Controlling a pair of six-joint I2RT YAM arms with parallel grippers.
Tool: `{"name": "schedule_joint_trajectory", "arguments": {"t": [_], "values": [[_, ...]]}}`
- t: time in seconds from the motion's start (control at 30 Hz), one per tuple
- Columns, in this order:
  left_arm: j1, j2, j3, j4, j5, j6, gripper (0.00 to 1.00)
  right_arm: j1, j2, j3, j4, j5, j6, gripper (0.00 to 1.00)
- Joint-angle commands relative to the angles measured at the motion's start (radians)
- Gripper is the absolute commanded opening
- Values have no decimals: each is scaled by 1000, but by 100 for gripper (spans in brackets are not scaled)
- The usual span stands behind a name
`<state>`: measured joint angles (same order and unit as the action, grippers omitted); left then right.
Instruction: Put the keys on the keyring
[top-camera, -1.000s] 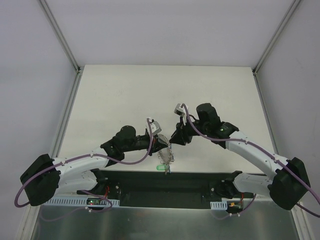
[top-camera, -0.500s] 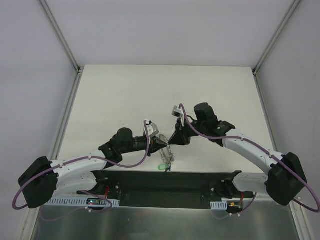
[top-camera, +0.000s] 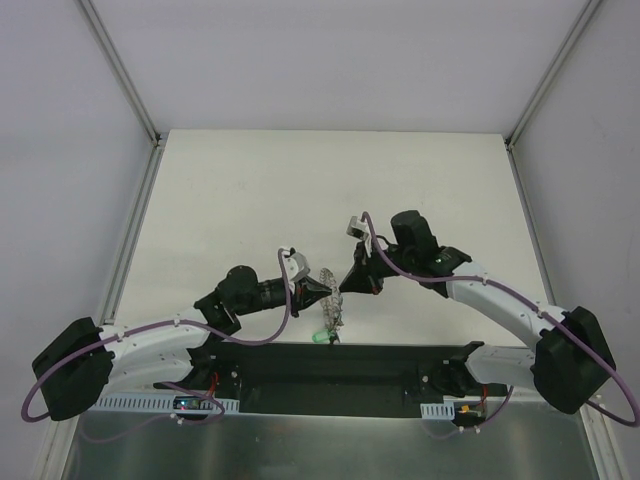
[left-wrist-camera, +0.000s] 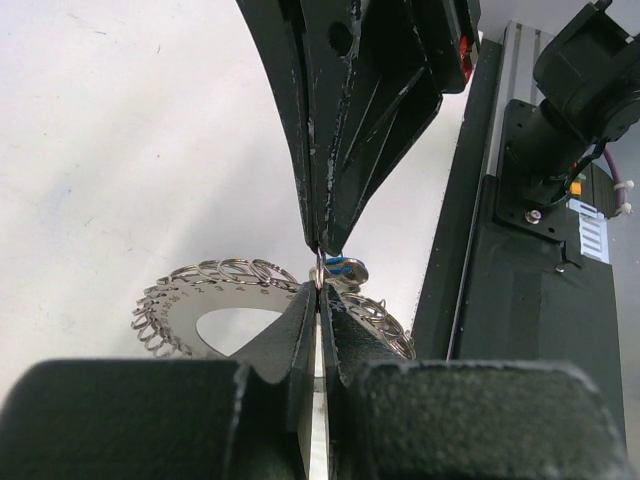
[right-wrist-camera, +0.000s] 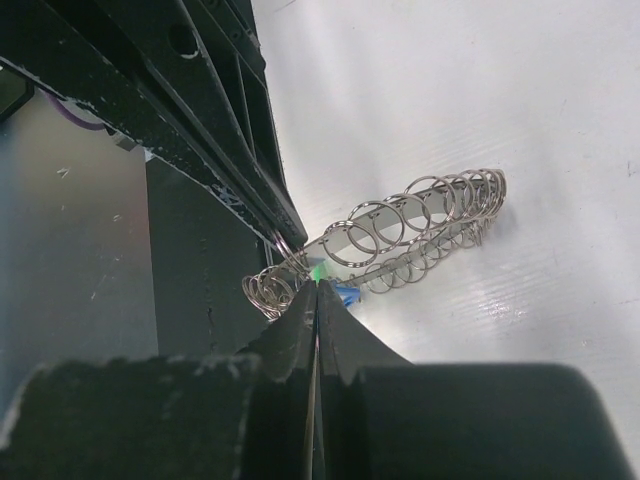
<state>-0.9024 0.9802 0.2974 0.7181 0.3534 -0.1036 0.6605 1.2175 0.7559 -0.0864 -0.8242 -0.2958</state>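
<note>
Pinching the keyring (left-wrist-camera: 175, 308) by its rim near the table's (top-camera: 250, 200) front edge, the left gripper (left-wrist-camera: 318, 300) meets the right gripper (left-wrist-camera: 325, 245), also clamped shut, tip to tip beside a blue key (left-wrist-camera: 337, 267)

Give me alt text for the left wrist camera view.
The left pincer, shut on the keyring at its edge, meets the shut right pincer tip to tip beside a blue key, above a white table.
</note>
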Motion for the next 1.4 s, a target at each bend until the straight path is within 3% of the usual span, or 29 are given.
{"name": "schedule_joint_trajectory", "arguments": {"t": [0.0, 0.2, 0.33, 0.5, 0.63, 0.77, 0.93, 1.1, 1.37], "values": [[0, -31, -26, 210, -30, 4, 0, -12, -49, -9, 2, -10, -11, 1], [-1, 2, -44, 265, -22, -8, 0, -10, -90, 31, -27, 16, -43, 1], [0, -20, -43, 218, -42, -1, 26, -2, -72, 92, -104, 31, -98, 1], [5, -77, -4, 33, -19, 53, 37, 22, -42, 175, -219, 80, -175, 1], [36, -74, 69, -107, 79, 94, 44, 39, -29, 220, -282, 112, -220, 1], [65, -29, 129, -161, 140, 128, 45, 59, -15, 253, -326, 163, -246, 1], [65, 44, 186, -157, 167, 64, 45, 83, -9, 266, -326, 198, -238, 1], [42, 68, 177, -115, 55, -62, 43, 87, 4, 264, -305, 232, -209, 1], [-27, 103, 164, -77, -77, -145, 41, 96, 8, 263, -289, 249, -183, 1]]}}
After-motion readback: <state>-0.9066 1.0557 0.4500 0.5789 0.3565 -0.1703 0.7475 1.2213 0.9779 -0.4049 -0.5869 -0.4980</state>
